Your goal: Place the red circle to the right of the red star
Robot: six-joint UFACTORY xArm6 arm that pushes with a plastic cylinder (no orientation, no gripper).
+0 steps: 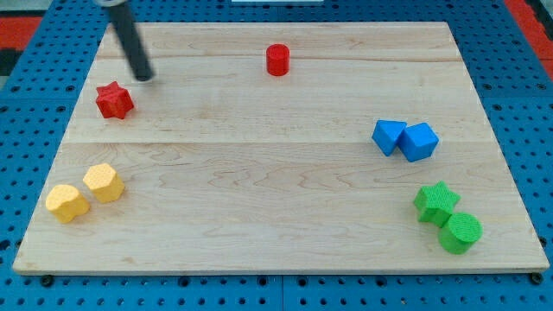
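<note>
The wooden board (pixel 276 173) is the biggest thing here, and its top edge is my first worry: the red circle (pixel 277 60) sits close to that edge, well to the view's right of the red star (pixel 113 100) and a little above its line. To bring it in I would have to get round to the circle's far side and push toward the view's left; a push off its centre could make it roll aside or slip toward the top edge, I judge.

The second risk is the red star itself. My tip (pixel 143 76) is moving just above and to the right of the star, close but apart from it, touching no block and pushing nothing. Swinging out carelessly could clip the star and shift my landmark. Pushing the circle too far could also knock into the star.

Nothing stands between the circle and the star. Far right of the star and lower lie two touching blue blocks (pixel 405 139); lower still, a green star (pixel 436 202) touching a green circle (pixel 460 232). Below the red star, near the board's left corner, sit two yellow blocks (pixel 85 193), well out of the way.
</note>
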